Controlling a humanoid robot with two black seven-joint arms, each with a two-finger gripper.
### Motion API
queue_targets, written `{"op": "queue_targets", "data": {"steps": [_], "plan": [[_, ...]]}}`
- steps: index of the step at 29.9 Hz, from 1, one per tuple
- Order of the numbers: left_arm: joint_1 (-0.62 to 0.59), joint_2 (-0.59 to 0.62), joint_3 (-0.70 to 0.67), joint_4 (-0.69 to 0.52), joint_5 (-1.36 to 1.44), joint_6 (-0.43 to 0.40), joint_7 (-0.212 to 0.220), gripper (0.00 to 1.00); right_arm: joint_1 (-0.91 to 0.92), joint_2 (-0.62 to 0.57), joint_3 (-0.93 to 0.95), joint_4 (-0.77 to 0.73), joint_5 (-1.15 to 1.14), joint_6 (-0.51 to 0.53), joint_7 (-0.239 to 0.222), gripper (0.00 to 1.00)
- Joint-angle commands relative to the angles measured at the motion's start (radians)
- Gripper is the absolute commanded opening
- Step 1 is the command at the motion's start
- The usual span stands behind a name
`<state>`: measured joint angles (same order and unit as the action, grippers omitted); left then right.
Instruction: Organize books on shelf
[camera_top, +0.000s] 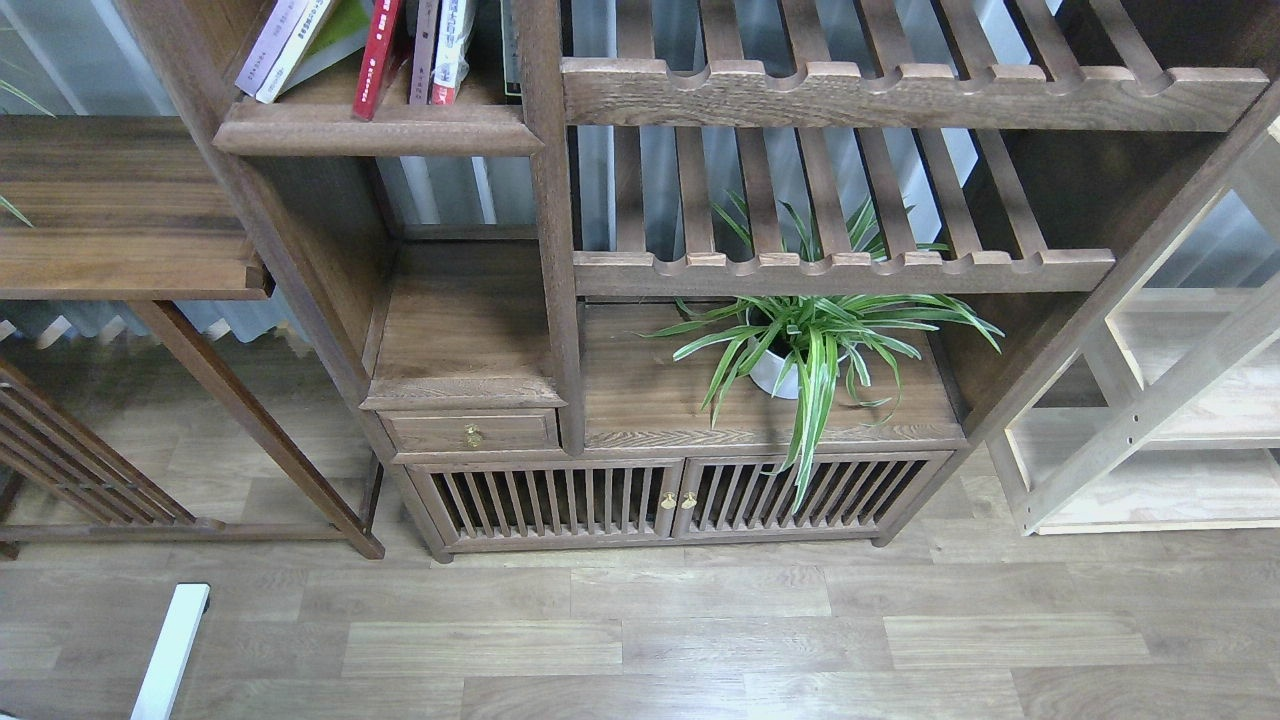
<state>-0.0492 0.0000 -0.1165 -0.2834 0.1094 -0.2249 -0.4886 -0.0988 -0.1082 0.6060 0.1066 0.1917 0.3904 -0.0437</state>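
Note:
Several books stand on the shelf (370, 128), a dark brown board with a rounded front edge at the top left of the walnut bookcase. A pale lavender-white book (262, 45) and a white book with black characters on its spine (297, 42) lean to the right at the left end. A red book (378, 55) leans beside them, with two more spines (436, 50) to its right. Their tops are cut off by the frame. Neither gripper is in view.
A potted spider plant (810, 345) stands on the lower right board under slatted shelves with scalloped rails (840, 270). There is a small drawer (470, 432) and slatted doors (680, 498) below. A dark table (120, 210) stands left, a pale wood frame (1150, 430) right, a white bar (170, 650) on the floor.

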Motion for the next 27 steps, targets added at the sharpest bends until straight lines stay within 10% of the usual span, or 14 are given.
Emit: {"op": "queue_targets", "data": {"steps": [1,13,27], "plan": [[-0.121,0.000,-0.066,-0.013,-0.001,-0.014,0.000,1.00,0.103,-0.018,0.078,0.007,0.002,0.045,-0.001,1.00],[-0.415,0.000,-0.104,-0.103,-0.001,-0.261,0.000,1.00,0.317,-0.128,0.103,0.106,0.006,0.098,-0.015,1.00],[-0.754,0.000,-0.178,-0.240,-0.001,-0.264,0.000,1.00,0.551,-0.289,0.101,0.346,0.006,0.098,-0.016,1.00]]}}
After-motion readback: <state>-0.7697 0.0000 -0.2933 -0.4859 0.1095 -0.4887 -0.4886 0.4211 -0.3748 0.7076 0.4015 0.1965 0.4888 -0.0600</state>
